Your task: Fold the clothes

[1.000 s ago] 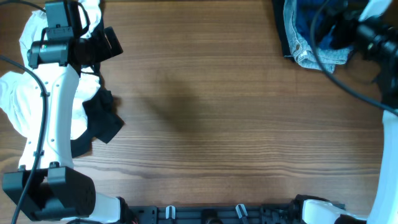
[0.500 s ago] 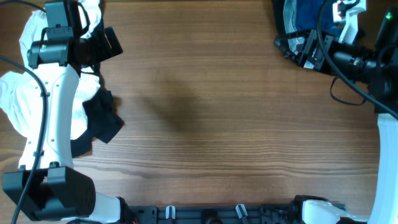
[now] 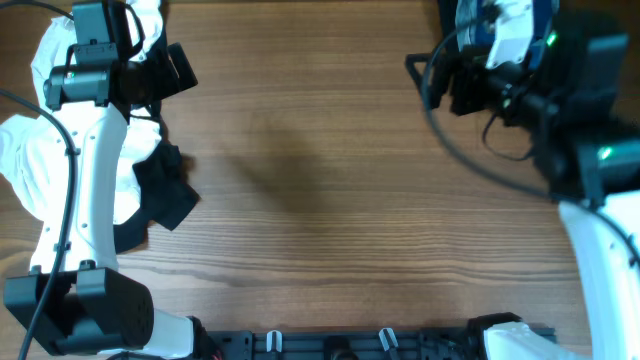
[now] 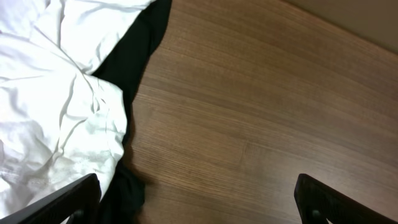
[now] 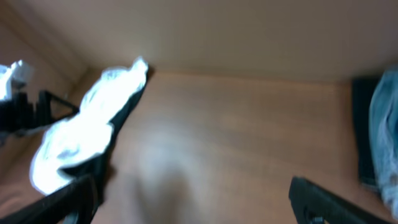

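Both are released with nothing in them: the left end effector (image 4: 199,203) hangs over the brown wooden tabletop (image 3: 320,200), beside a crumpled white fabric garment (image 4: 56,93) with a black fabric garment (image 4: 134,56) along its edge. The right end effector (image 5: 196,203) sits near the bluish fabric pile (image 5: 384,124) in the far right corner, which is pretty blurry.

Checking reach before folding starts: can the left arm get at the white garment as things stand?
Probably yes: the left gripper hangs above the table right beside the white garment, jaws open, nothing lying on top of it.
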### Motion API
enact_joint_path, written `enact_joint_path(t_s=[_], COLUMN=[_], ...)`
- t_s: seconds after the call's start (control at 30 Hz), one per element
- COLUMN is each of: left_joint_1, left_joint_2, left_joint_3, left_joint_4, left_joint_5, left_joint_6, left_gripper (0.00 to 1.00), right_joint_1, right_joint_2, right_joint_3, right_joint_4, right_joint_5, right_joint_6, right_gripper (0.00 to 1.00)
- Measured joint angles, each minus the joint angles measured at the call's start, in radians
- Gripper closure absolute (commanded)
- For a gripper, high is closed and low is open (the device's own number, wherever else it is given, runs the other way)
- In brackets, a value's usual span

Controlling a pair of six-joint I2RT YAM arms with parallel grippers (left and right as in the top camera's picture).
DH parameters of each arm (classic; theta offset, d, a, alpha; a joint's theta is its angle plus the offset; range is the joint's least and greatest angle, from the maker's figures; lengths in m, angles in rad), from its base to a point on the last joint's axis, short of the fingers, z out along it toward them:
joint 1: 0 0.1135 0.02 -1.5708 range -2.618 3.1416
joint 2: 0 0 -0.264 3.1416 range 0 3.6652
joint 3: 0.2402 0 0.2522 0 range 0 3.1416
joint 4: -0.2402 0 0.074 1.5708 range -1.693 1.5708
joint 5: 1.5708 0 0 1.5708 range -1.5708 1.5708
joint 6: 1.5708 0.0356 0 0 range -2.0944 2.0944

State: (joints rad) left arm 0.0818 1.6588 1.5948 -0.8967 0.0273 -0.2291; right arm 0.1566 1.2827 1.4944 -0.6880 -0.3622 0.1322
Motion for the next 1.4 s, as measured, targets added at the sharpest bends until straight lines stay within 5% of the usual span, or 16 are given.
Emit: enact_joint_path(t_s=[0.3, 0.67, 0.97, 1.4], left_joint_1=[0.000, 0.000, 0.000, 0.000], left_joint_2=[0.000, 0.000, 0.000, 0.000], left_joint_3=[0.000, 0.000, 0.000, 0.000], left_joint_4=[0.000, 0.000, -0.001, 0.000], left_joint_5=[0.000, 0.000, 0.000, 0.000], left_joint_6=[0.000, 0.000, 0.000, 0.000], left_gripper=[0.00, 0.00, 0.00, 0.00], right_joint_1=[0.021, 0.021, 0.021, 0.021], right_joint_2=[-0.409, -0.917, -1.155, -1.261], right_joint_3=[-0.599, -1.253, -1.462, -1.488], right_joint_4=[0.535, 0.763, 0.764, 0.692], right_joint_5=[0.108, 0.206, 0.226, 0.241], right_joint_6=[-0.079, -0.124, -0.131, -0.157], right_gripper=[0.00, 0.00, 0.00, 0.00])
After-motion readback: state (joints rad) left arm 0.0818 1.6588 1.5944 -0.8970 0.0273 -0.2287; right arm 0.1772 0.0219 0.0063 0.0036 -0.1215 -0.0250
